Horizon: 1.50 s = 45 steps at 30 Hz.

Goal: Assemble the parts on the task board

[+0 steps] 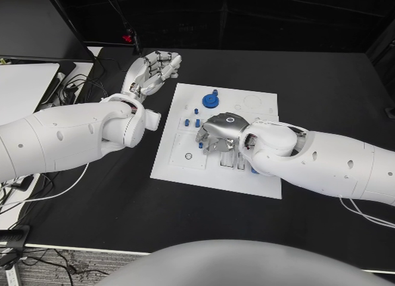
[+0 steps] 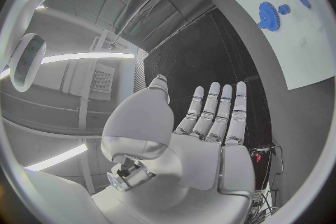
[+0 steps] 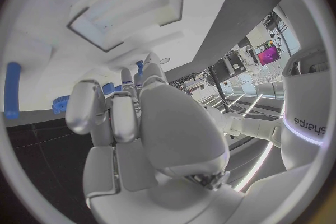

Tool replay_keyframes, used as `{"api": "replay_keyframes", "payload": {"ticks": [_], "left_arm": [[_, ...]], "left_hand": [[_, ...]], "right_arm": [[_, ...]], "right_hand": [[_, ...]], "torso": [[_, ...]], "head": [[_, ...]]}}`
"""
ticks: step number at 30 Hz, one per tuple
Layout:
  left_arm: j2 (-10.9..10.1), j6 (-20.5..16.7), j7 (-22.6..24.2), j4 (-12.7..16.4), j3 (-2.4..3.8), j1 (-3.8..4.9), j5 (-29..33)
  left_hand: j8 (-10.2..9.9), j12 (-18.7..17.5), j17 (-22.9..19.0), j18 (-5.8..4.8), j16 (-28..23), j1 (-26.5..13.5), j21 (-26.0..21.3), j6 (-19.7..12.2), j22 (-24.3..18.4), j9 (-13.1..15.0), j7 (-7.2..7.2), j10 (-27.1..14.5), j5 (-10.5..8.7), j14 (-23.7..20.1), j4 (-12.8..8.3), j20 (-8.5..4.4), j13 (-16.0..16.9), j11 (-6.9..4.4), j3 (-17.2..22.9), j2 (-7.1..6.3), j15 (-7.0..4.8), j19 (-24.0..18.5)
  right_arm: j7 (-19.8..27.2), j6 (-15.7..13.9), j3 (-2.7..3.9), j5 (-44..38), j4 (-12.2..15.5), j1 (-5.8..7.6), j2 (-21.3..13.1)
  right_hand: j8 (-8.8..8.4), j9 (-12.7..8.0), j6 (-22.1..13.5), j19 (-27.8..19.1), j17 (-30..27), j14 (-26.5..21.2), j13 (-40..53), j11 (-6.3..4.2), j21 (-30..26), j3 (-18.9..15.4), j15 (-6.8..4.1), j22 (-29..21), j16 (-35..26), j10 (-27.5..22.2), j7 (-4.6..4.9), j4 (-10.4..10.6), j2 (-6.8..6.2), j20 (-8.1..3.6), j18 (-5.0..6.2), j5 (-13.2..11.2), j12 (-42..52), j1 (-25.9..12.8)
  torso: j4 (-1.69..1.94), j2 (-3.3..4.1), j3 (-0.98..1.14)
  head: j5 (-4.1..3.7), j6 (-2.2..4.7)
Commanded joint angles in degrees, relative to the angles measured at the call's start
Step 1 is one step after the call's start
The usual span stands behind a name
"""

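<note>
The flat white rectangular task board point(image 1: 190, 162) lies at the middle of the black bench point(image 1: 335, 89). The right robot hand point(image 1: 221, 134) sits over the board's centre with its fingers curled down; the right wrist view shows a small blue piece point(image 3: 139, 67) just past the fingertips, but whether it is pinched or merely beside them I cannot tell. The left robot hand point(image 1: 156, 67) hovers off the board at about eleven o'clock, fingers straight and apart, holding nothing. A blue toothed plastic gear point(image 1: 211, 100) stands at the board's twelve o'clock edge, with small blue pegs point(image 1: 187, 122) just beside the right hand at its ten o'clock.

The main risk, I judge, is that the curled fingers hide the recessed slots point(image 3: 126, 8) below them, so a part may go in tilted and jam. The knuckles could also sweep those nearby pegs over. With the left hand off the board, a sideways push might slide the whole plate
</note>
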Motion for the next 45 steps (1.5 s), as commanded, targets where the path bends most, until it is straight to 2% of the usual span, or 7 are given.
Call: {"api": "replay_keyframes", "payload": {"ticks": [1, 8, 13, 15, 22, 32, 45], "left_arm": [[0.01, 0.40, 5.92, 0.02, 0.06, 0.09, 0.07], [-0.02, 0.54, 5.90, 0.04, 0.06, 0.09, 0.07], [-0.10, 0.51, 5.92, 0.04, 0.06, 0.08, 0.07], [-0.17, 0.46, 5.93, 0.07, 0.06, 0.08, 0.07], [-0.22, 0.34, 5.92, 0.07, 0.06, 0.08, 0.07], [-0.21, 0.24, 5.90, -0.08, 0.06, 0.08, 0.07], [-0.19, 0.30, 5.91, -0.22, 0.06, 0.07, 0.07]], "left_hand": [[0.38, 0.31, -0.05, -0.18, 0.24, 0.41, 0.33, -0.28, -0.06, -0.05, 7.74, -0.06, 0.37, 0.13, 0.00, -0.03, -0.09, -0.15, -0.28, 0.08, -0.25, 0.34], [0.42, 0.36, -0.14, -0.18, 0.31, 0.54, 0.33, -0.30, -0.09, -0.07, 7.74, -0.08, 0.42, 0.12, -0.01, -0.03, -0.10, -0.15, -0.31, 0.14, -0.25, 0.34], [0.42, 0.37, -0.15, -0.18, 0.32, 0.56, 0.33, -0.30, -0.09, -0.07, 7.74, -0.09, 0.43, 0.12, -0.01, -0.03, -0.10, -0.15, -0.32, 0.15, -0.25, 0.34], [0.43, 0.38, -0.18, -0.18, 0.33, 0.59, 0.33, -0.30, -0.10, -0.08, 7.74, -0.09, 0.44, 0.11, -0.02, -0.03, -0.10, -0.15, -0.33, 0.16, -0.25, 0.34], [0.44, 0.40, -0.20, -0.18, 0.35, 0.62, 0.34, -0.30, -0.11, -0.08, 7.74, -0.10, 0.45, 0.11, -0.02, -0.03, -0.11, -0.15, -0.34, 0.17, -0.25, 0.35], [0.44, 0.40, -0.20, -0.18, 0.35, 0.62, 0.34, -0.30, -0.11, -0.08, 7.74, -0.10, 0.45, 0.11, -0.02, -0.03, -0.11, -0.15, -0.34, 0.17, -0.25, 0.35], [0.44, 0.40, -0.20, -0.18, 0.35, 0.62, 0.34, -0.30, -0.11, -0.08, 7.74, -0.10, 0.45, 0.11, -0.02, -0.03, -0.11, -0.15, -0.34, 0.17, -0.25, 0.35]], "right_arm": [[1.43, -5.81, 0.03, 1.08, 0.34, 0.06, -0.19], [5.97, -17.57, 0.09, 11.92, 2.93, 0.08, -3.15], [8.58, -20.49, 0.15, 21.23, 6.24, 1.01, -7.31], [9.68, -19.86, 0.16, 24.19, 7.21, 1.92, -9.08], [10.55, -15.52, 0.16, 28.56, 7.84, 4.41, -14.02], [2.41, -8.81, 0.09, 25.94, 6.59, 4.99, -17.04], [-5.42, -3.76, 0.04, 15.58, 4.62, 4.95, -15.40]], "right_hand": [[-0.10, 0.06, -0.47, -0.43, -0.44, 0.50, 0.10, 0.07, -0.34, -0.24, 0.58, 2.46, -0.55, -0.70, 0.50, -0.01, -0.06, 0.17, 0.59, -0.30, 0.09, -1.15], [-0.05, 0.09, -1.33, -0.61, -1.87, 0.25, 0.14, 0.76, -1.10, 0.17, 1.06, 1.92, -1.25, -1.46, 1.54, -0.34, 0.10, 0.51, 0.71, -0.28, 0.17, -2.37], [-0.02, 0.12, -1.78, -0.25, -1.09, 0.49, 0.11, 1.36, -0.69, 0.89, 1.58, 2.13, -1.01, -2.81, 2.19, -0.86, 0.57, 0.94, 0.58, -0.28, 0.11, -2.40], [-0.05, 0.12, -2.06, -0.14, -0.78, 0.59, 0.11, 1.54, -0.57, 1.21, 1.74, 2.19, -0.87, -3.58, 2.30, -1.09, 0.83, 1.11, 0.56, -0.26, 0.12, -2.34], [-0.21, 0.01, -3.92, 0.03, -0.47, 0.68, 0.16, 2.14, -0.38, 1.95, 2.24, 2.26, -0.70, -6.30, 3.04, -1.64, 1.30, 1.61, 0.52, -0.25, 0.27, -2.44], [-0.19, 0.00, -4.64, 0.16, 0.08, 0.78, 0.24, 2.48, -0.15, 2.13, 2.50, 2.39, -0.45, -6.75, 3.45, -1.78, 1.40, 1.83, 0.46, -0.26, 0.52, -2.61], [-0.02, 0.07, -4.54, 0.13, -0.09, 0.75, 0.26, 2.40, -0.26, 2.10, 2.52, 2.31, -0.47, -6.93, 3.26, -1.82, 1.22, 1.90, 0.51, -0.27, 0.62, -2.78]], "torso": [[-0.04, 0.01, -0.01], [0.08, -0.04, -0.03], [0.10, -0.10, -0.11], [0.03, -0.10, -0.11], [0.03, -0.10, -0.12], [-0.05, 0.01, 0.03], [0.02, 0.06, 0.03]], "head": [[-0.11, 0.01], [-0.31, 0.01], [-0.63, 0.01], [-0.71, 0.01], [-2.57, 0.68], [-3.01, 1.16], [-3.17, 1.33]]}}
